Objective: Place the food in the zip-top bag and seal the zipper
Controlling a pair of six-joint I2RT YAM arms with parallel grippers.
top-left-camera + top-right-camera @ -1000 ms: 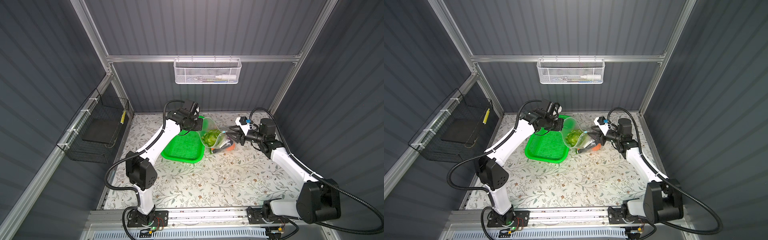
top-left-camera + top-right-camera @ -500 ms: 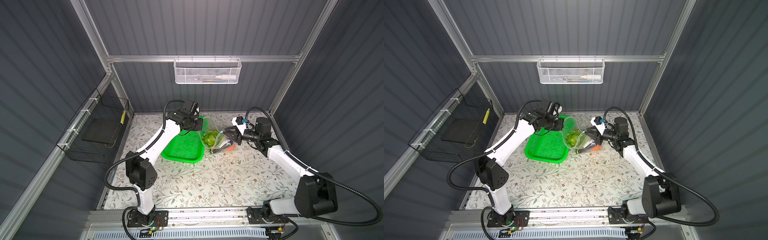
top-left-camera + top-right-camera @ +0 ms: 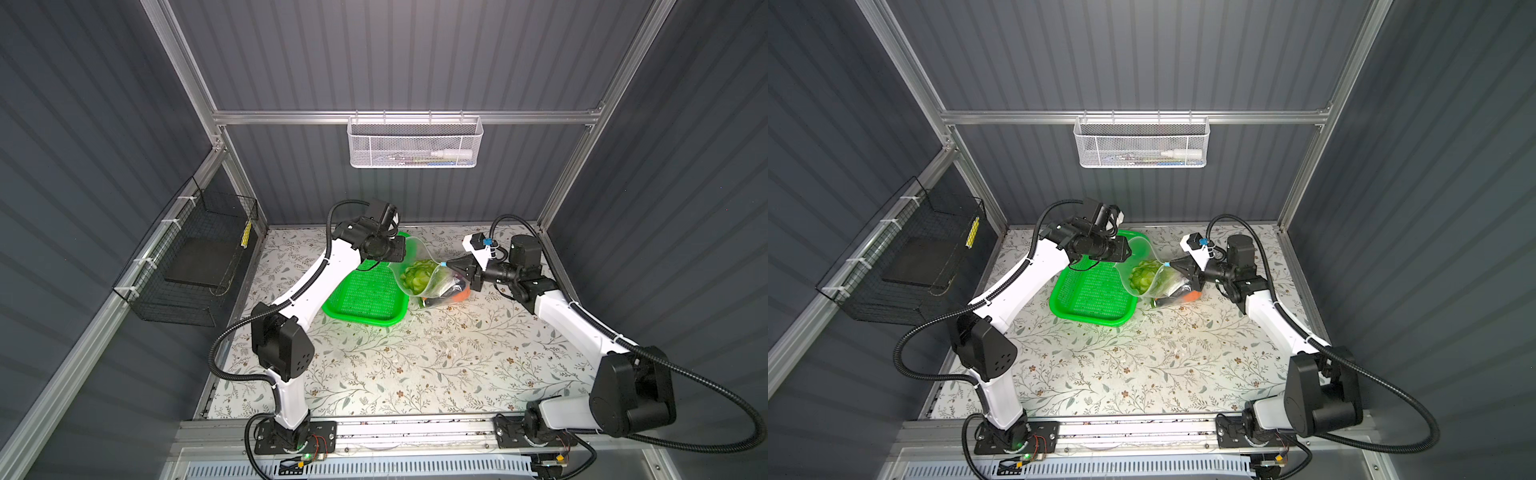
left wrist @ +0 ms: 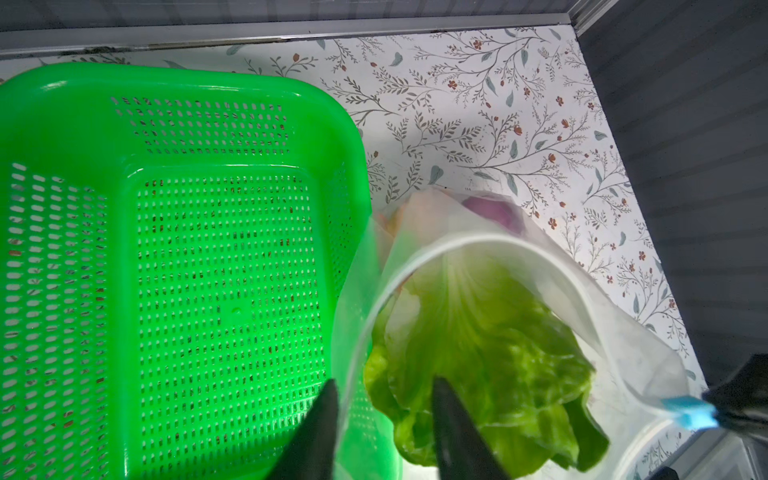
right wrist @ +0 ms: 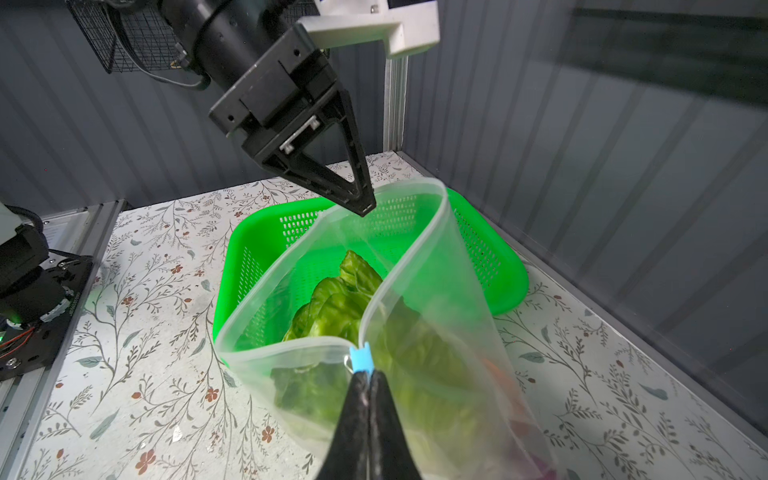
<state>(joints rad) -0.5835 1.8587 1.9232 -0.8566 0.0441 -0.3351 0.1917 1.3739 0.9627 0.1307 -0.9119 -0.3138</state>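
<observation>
I read this as the sealing step, since the basket [image 4: 166, 79] looks emptied. The zip-top bag [image 5: 453, 332] sits with its bottom on the table [image 3: 415, 365] just beside the basket, mouth gaping wide. The napa cabbage [image 5: 332, 303] fills the top, and a bit of carrot [image 3: 461, 296] and purple onion [image 4: 494, 214] show through the film lower down; the rest of the food I can't make out. My right gripper [image 5: 365, 376] has its fingers pressed together on the zipper [image 5: 291, 347] at the slider tab [image 5: 360, 360]. Whether it pinches the tab itself or the strip right behind it, I can't tell. My left gripper [image 4: 382, 382] is spread and straddles the opposite side of the mouth, one finger outside over the basket and one inside above the cabbage. The film runs between them, not clamped. To do this well I'd close the left on that far corner, catching both lips. Then I'd draw it away from the right so the two tracks lie flat and taut together, and run the slider along the strip toward the left, low and straight, no twisting. The cabbage leaves sit high and could foul the track, so I'd shake them down first. Light tension only, since the film looks slick and may slip out.
</observation>
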